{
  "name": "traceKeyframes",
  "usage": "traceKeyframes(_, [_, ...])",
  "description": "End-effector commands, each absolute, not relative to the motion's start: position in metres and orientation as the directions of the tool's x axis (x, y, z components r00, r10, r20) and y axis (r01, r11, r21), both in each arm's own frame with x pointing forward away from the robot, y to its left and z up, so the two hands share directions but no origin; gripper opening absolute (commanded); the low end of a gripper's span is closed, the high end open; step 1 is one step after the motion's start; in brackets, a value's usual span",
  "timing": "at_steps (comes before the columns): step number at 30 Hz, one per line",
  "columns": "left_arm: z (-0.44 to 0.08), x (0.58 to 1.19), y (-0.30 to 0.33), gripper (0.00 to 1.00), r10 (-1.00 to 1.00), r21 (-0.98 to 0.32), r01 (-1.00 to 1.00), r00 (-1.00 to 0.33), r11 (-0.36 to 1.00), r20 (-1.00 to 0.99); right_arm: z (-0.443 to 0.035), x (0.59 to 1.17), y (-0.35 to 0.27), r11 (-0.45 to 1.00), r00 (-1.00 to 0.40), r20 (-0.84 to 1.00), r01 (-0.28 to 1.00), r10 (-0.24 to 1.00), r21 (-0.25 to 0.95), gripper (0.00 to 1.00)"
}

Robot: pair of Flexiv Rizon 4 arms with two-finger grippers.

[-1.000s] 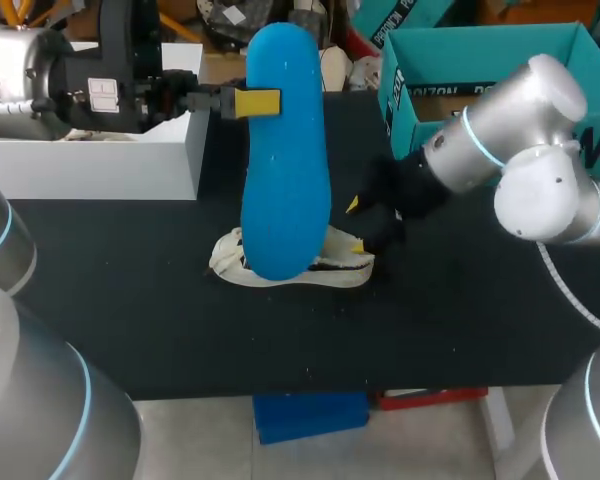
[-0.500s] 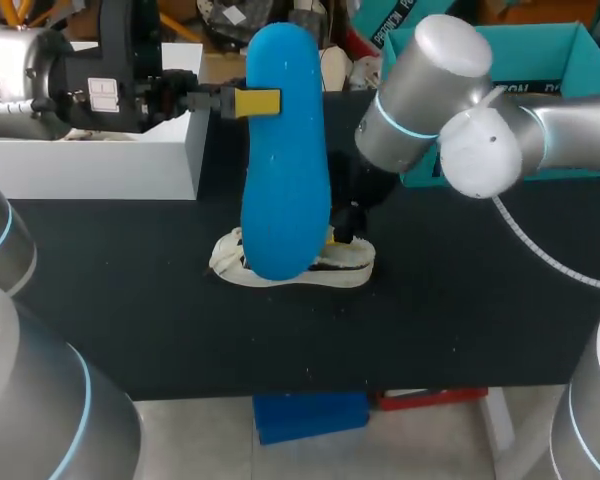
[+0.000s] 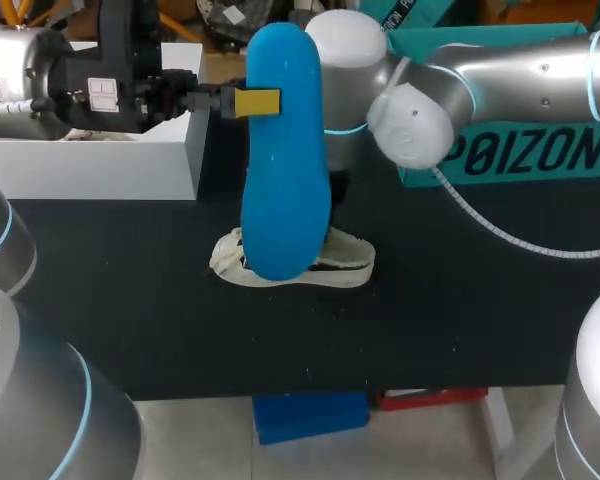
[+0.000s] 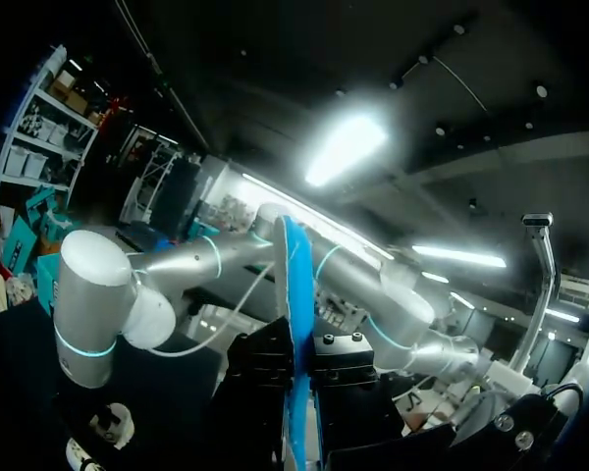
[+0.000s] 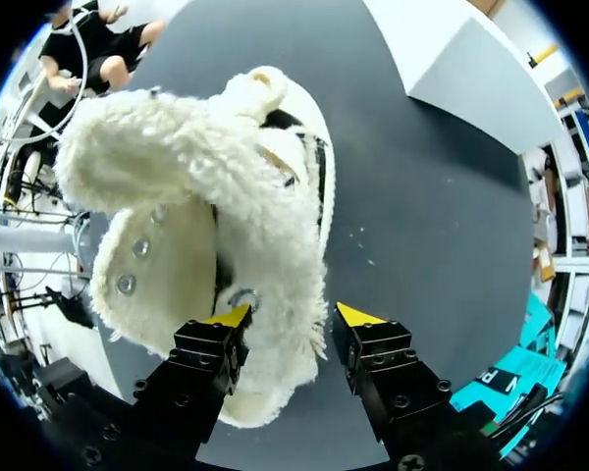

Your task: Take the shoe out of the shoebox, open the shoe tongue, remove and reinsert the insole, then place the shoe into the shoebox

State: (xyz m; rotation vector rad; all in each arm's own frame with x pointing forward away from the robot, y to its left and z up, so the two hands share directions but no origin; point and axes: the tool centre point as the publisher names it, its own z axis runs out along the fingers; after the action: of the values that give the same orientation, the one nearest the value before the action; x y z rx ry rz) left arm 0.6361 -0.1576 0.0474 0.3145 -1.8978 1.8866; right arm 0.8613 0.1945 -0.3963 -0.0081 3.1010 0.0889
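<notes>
Head view: the left claw (image 3: 260, 101) is clamped on the blue insole (image 3: 285, 170), holding it upright above the cream shoe (image 3: 315, 268) on the dark surface (image 3: 130, 300). The right arm (image 3: 500, 80) stretches past the middle, in front of the teal shoebox (image 3: 525, 155).

Left wrist view: the insole (image 4: 296, 324) stands edge-on, pinched between the fingers.

Right wrist view: the right claw (image 5: 294, 316) is spread wide, gripping nothing, one tip over the fleecy shoe (image 5: 206, 216), the other over the bare surface (image 5: 422, 216).

- insole (image 3: 285, 160): smooth, matt blue foam
- shoe (image 5: 206, 196): shaggy cream fleece, shiny eyelets
- table (image 3: 460, 330): matt black top
- shoebox (image 3: 525, 150): teal printed cardboard
- right arm (image 3: 520, 70): glossy silver shell
</notes>
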Motion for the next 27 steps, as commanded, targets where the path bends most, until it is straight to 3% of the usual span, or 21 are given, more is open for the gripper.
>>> traceKeyframes(1, [0.048,0.636,-0.159,0.00,0.144,-0.887,-0.460,-0.876,0.044,0.461,-0.405,0.864,0.203,0.998,-0.999,-0.032,0.005,0.003,-0.066,0.49])
traceKeyframes(8, [0.048,0.636,-0.159,0.00,0.144,-0.887,-0.460,-0.876,0.044,0.461,-0.412,0.860,0.204,0.999,-1.000,-0.009,0.020,0.020,-0.044,0.47])
traceKeyframes(10, [0.048,0.636,-0.159,0.00,0.144,-0.887,-0.460,-0.876,0.044,0.461,-0.416,0.860,0.203,0.999,-1.000,0.000,0.023,0.023,-0.023,0.35])
traceKeyframes(11, [0.048,0.636,-0.159,0.00,0.144,-0.887,-0.460,-0.876,0.044,0.461,-0.418,0.859,0.204,1.000,-1.000,-0.002,0.030,0.030,-0.008,0.09])
traceKeyframes(12, [0.048,0.636,-0.159,0.00,0.144,-0.887,-0.460,-0.876,0.044,0.461,-0.418,0.859,0.205,1.000,-1.000,0.004,0.029,0.029,0.007,0.00])
traceKeyframes(15, [0.048,0.636,-0.159,0.00,0.144,-0.887,-0.460,-0.876,0.044,0.461,-0.423,0.859,0.207,0.995,-0.998,0.031,0.050,0.047,0.091,0.00])
traceKeyframes(27, [0.048,0.636,-0.159,0.00,0.144,-0.887,-0.460,-0.876,0.044,0.461,-0.423,0.859,0.207,0.995,-0.998,0.031,0.050,0.047,0.091,0.00])
